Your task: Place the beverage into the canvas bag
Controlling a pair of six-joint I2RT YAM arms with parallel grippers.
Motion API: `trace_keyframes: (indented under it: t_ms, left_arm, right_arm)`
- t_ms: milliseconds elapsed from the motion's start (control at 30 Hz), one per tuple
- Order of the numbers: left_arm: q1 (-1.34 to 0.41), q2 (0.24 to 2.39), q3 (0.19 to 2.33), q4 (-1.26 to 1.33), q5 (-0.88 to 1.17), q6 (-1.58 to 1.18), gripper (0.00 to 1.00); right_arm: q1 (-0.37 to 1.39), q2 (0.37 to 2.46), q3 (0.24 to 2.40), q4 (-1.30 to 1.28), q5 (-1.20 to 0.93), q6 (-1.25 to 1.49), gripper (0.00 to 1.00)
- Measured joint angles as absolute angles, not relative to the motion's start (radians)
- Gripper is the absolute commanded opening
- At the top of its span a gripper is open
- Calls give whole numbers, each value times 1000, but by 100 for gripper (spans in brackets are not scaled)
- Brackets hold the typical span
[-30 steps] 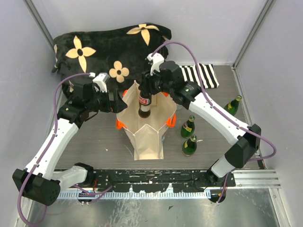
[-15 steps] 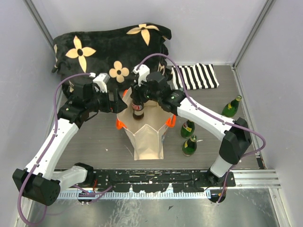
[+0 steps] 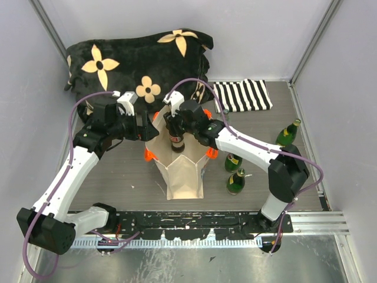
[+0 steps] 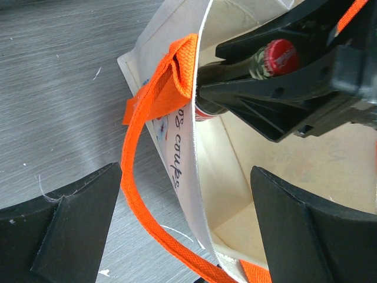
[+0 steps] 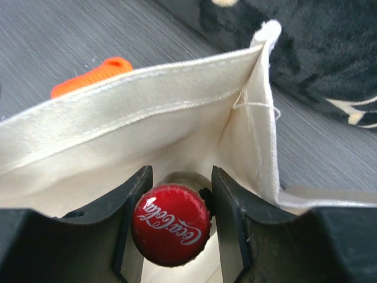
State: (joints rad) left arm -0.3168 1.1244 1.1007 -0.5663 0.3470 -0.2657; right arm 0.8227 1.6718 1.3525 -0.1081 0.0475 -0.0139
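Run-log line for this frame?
right gripper: shut on cola bottle neck | cola bottle: in canvas bag mouth | left gripper: open astride bag rim

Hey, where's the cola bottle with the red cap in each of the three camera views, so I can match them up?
Top external: centre, the cola bottle hangs from the right pincer in the canvas bag's mouth.
Left wrist: upper right, its red cap inside the bag.
Right wrist: bottom centre, cap between the fingers.
Shared landmark: the bag's orange handle, in all three.
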Motion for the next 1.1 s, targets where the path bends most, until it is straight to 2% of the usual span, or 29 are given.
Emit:
trace_keyframes:
  t_ms: [367, 400, 533, 633, 800, 1100]
  left_arm:
    - [-317, 1127, 1101, -566, 351, -266, 98]
    - [-317, 1127, 1101, -566, 351, -266, 98]
    - [-317, 1127, 1101, -566, 351, -266, 98]
    - [-317, 1127, 1101, -566, 354, -266, 98]
    - [-317, 1127, 1101, -566, 360, -266, 98]
    - [-317, 1127, 1101, -566, 370, -270, 98]
  right_arm:
    - [807, 1687, 1264, 65, 70, 2, 1]
    - [807, 1687, 1262, 69, 71, 3, 6]
    - [807, 1687, 1248, 97, 77, 5, 49]
    - [807, 1678, 1232, 109, 81, 5, 63]
    - [808, 1643, 1205, 125, 97, 6, 72]
    - [808, 1582, 1201, 144, 123, 6, 75]
